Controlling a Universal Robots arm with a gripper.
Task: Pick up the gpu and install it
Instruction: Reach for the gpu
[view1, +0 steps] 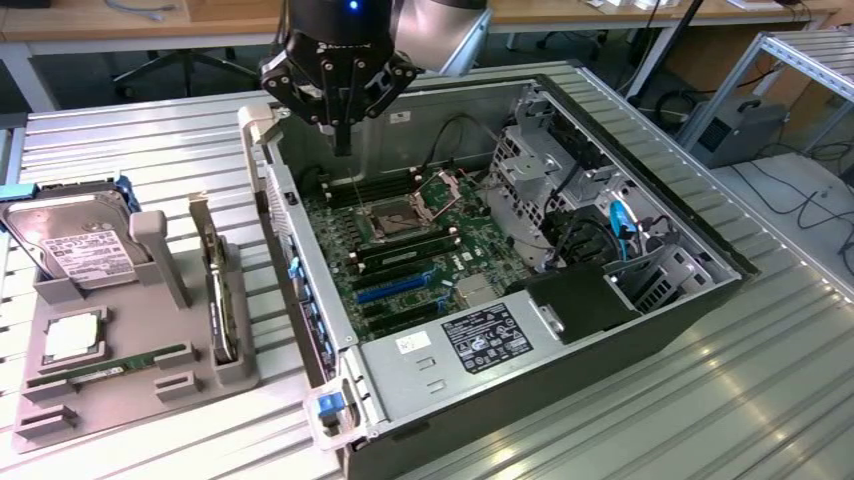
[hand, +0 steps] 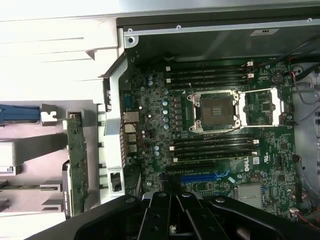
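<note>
The gpu (view1: 214, 290) stands on edge in a slot of the grey holder (view1: 134, 395), at the exterior view's left of the open computer case (view1: 441, 375). It is a thin dark card seen edge-on, and it appears in the wrist view as a narrow strip (hand: 77, 160). My gripper (view1: 342, 138) hangs shut and empty over the far end of the case, above the motherboard (view1: 400, 250) and apart from the gpu. In the wrist view my gripper (hand: 172, 202) sits at the bottom edge of the picture.
The holder also carries a silver hard drive (view1: 74, 245), a green RAM stick (view1: 127, 362) and a square chip (view1: 74, 340). Inside the case are an open CPU socket (hand: 215, 110), drive cages (view1: 547, 170) and cables (view1: 621, 230). The case wall (view1: 287, 250) separates the holder from the motherboard.
</note>
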